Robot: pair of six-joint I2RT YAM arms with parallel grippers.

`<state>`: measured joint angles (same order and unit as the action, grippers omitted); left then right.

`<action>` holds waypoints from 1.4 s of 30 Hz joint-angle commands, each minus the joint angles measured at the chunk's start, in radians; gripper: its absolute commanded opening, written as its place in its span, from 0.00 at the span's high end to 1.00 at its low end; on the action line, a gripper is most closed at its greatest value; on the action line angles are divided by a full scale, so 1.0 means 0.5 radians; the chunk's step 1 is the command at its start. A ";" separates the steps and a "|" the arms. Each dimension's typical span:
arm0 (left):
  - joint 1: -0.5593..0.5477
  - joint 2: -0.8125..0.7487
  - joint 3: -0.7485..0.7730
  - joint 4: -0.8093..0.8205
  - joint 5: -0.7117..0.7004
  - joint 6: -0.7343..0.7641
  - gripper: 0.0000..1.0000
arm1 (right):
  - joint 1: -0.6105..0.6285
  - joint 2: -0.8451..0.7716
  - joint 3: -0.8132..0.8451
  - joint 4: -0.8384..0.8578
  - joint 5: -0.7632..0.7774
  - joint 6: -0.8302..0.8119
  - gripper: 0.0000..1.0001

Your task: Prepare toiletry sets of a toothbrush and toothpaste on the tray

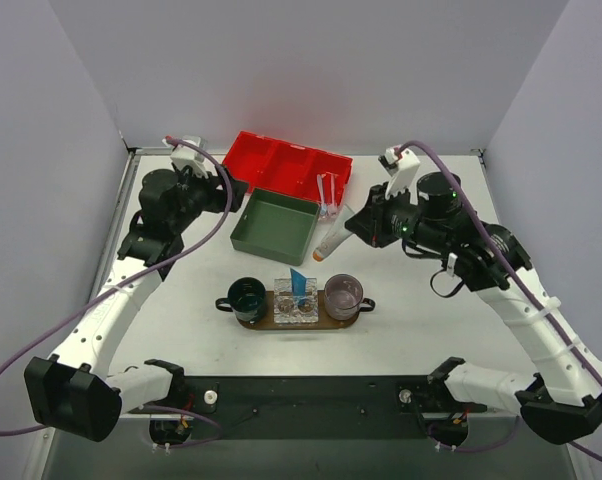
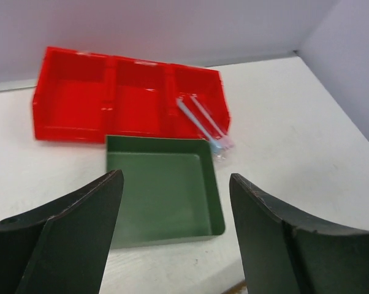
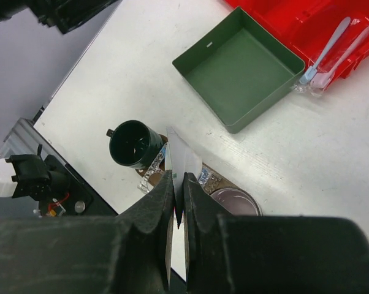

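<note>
The brown oval tray point(image 1: 319, 322) lies at the table's front centre with a dark green mug point(image 1: 247, 298), a purple mug point(image 1: 342, 294) and a clear holder on it. The blue tube point(image 1: 299, 283) stands in the holder. My right gripper point(image 1: 355, 229) is shut on the white tube point(image 1: 331, 242), held in the air behind the tray, orange cap pointing down-left. In the right wrist view the white tube point(image 3: 183, 160) sticks out of the closed jaws above the tray point(image 3: 224, 183). Two toothbrushes point(image 1: 327, 194) rest on the red bin's edge. My left gripper point(image 1: 227, 190) is open and empty.
A green square box point(image 1: 274, 224) sits behind the tray, below my left gripper point(image 2: 175, 208). A red divided bin point(image 1: 284, 164) lies at the back. The toothbrushes point(image 2: 203, 121) point(image 3: 331, 52) lean from the bin's right end onto the table. Walls enclose the table.
</note>
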<state>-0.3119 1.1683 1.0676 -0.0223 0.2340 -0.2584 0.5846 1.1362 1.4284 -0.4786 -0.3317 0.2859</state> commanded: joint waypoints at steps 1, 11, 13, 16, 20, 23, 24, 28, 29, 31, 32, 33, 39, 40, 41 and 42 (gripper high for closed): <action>0.071 -0.042 0.016 -0.130 -0.453 -0.081 0.20 | 0.321 -0.119 0.006 0.012 0.485 -0.032 1.00; 0.071 -0.029 -0.012 -0.081 -0.425 -0.045 0.20 | 1.061 0.136 0.198 -0.074 1.191 -0.185 1.00; 0.071 -0.026 -0.018 -0.078 -0.410 -0.038 0.20 | 1.156 0.231 0.226 -0.089 1.265 -0.201 1.00; 0.071 -0.032 -0.018 -0.075 -0.398 -0.038 0.20 | 1.184 0.341 0.257 -0.077 1.200 -0.195 1.00; 0.068 -0.039 -0.018 -0.069 -0.373 -0.017 0.20 | 1.184 0.446 0.239 -0.031 1.176 -0.188 1.00; 0.065 -0.054 -0.024 -0.066 -0.394 0.017 0.20 | 1.184 0.522 0.260 -0.028 1.179 -0.198 1.00; 0.065 -0.063 -0.027 -0.060 -0.404 0.023 0.19 | 1.184 0.556 0.260 -0.025 1.182 -0.204 1.00; 0.065 -0.091 -0.037 -0.051 -0.425 0.054 0.20 | 1.184 0.611 0.254 -0.009 1.197 -0.204 1.00; 0.062 -0.088 -0.040 -0.050 -0.416 0.054 0.19 | 1.190 0.621 0.251 -0.006 1.191 -0.201 1.00; 0.062 -0.088 -0.037 -0.047 -0.407 0.051 0.19 | 1.187 0.627 0.239 0.009 1.188 -0.201 1.00; 0.062 -0.085 -0.040 -0.044 -0.404 0.051 0.19 | 1.190 0.627 0.230 0.030 1.182 -0.201 1.00; 0.062 -0.085 -0.040 -0.044 -0.391 0.051 0.20 | 1.187 0.627 0.223 0.040 1.182 -0.201 1.00; 0.053 -0.082 -0.055 -0.032 -0.391 0.051 0.19 | 1.190 0.615 0.119 0.162 1.185 -0.191 1.00; 0.053 -0.079 -0.052 -0.032 -0.388 0.051 0.19 | 1.190 0.615 0.110 0.169 1.185 -0.191 1.00; 0.053 -0.082 -0.055 -0.029 -0.385 0.051 0.20 | 1.187 0.621 0.098 0.181 1.185 -0.188 1.00; 0.050 -0.076 -0.055 -0.029 -0.385 0.051 0.20 | 1.190 0.621 0.095 0.184 1.185 -0.188 1.00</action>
<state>-0.2810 1.1481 1.0382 -0.0834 0.0345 -0.2489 1.1751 1.4605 1.4925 -0.4530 0.2291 0.1963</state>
